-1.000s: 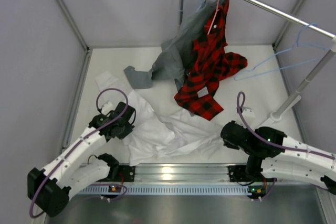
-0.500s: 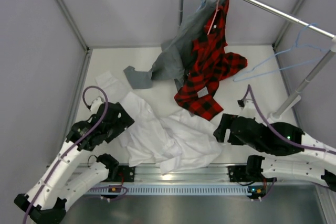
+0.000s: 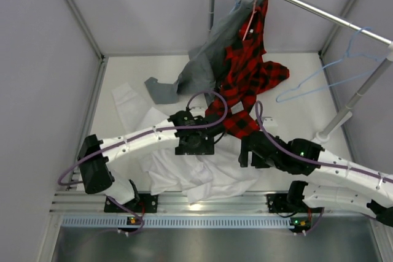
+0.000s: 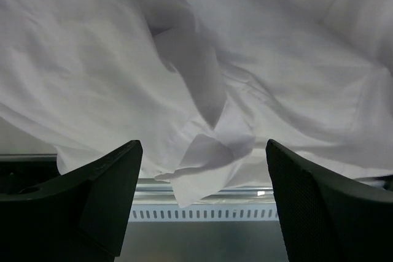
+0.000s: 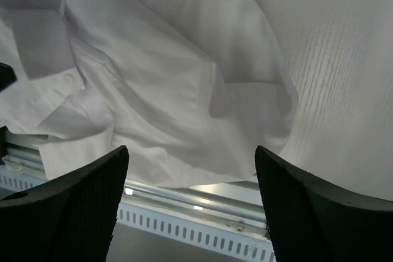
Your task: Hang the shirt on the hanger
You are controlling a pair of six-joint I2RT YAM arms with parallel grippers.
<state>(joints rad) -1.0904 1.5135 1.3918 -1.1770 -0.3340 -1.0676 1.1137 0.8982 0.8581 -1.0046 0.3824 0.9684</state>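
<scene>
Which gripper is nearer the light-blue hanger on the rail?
Right. The right gripper hovers over the shirt, nearer-left of the hanger; the left gripper is farther left.

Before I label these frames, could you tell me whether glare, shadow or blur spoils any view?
Top external: sharp and evenly lit, with one glare spot on the metal rail. Left wrist: dimmer, grey shadows in the folds of the shirt, its fingers dark. Right wrist: brighter, a reflection on the rail, no motion blur.
</scene>
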